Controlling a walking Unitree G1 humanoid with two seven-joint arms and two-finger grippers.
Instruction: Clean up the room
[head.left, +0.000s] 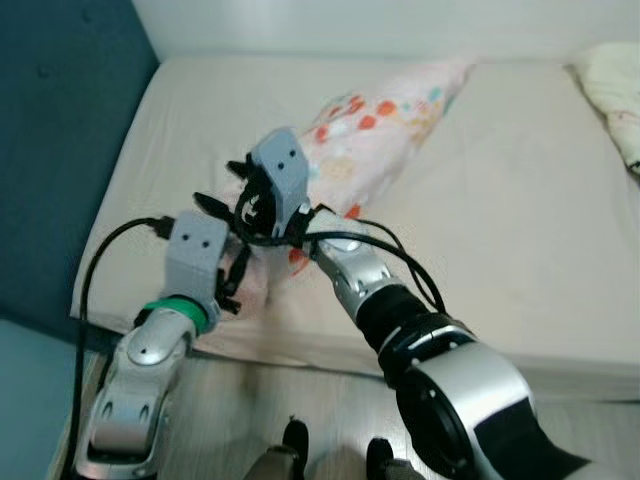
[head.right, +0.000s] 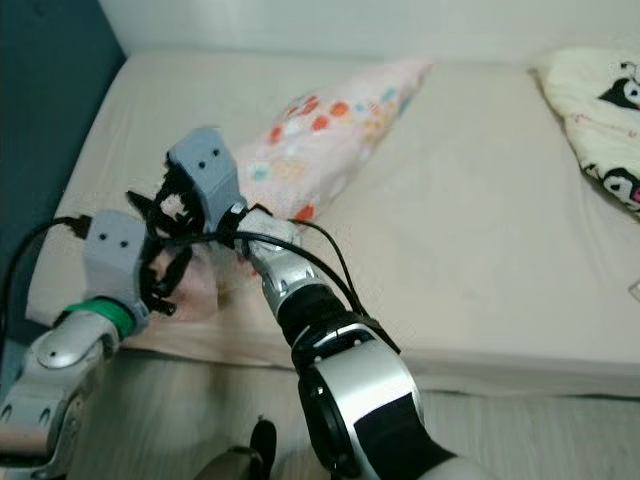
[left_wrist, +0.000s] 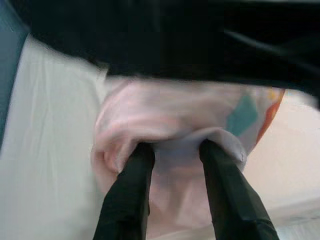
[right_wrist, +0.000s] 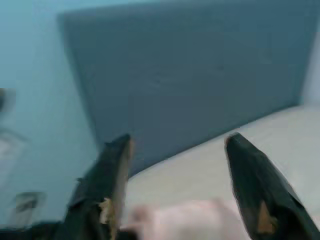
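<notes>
A pink pillow (head.left: 380, 130) with orange and teal flowers lies slantwise on the beige mattress (head.left: 520, 220), its near end at the bed's front left. My left gripper (head.left: 235, 275) is at that near end. In the left wrist view its fingers (left_wrist: 137, 165) pinch a bunched fold of the pillow (left_wrist: 170, 115). My right gripper (head.left: 240, 190) hovers just above the same end. It points toward the blue headboard (right_wrist: 190, 80) and stands open (right_wrist: 177, 142) with nothing between its fingers. The right arm reaches leftward, its gripper just beyond the left one.
The dark blue headboard (head.left: 60, 150) borders the bed on the left. A cream blanket with a black cartoon print (head.right: 600, 110) lies at the far right. The mattress's front edge meets pale wood floor (head.left: 260, 400). A white wall runs behind the bed.
</notes>
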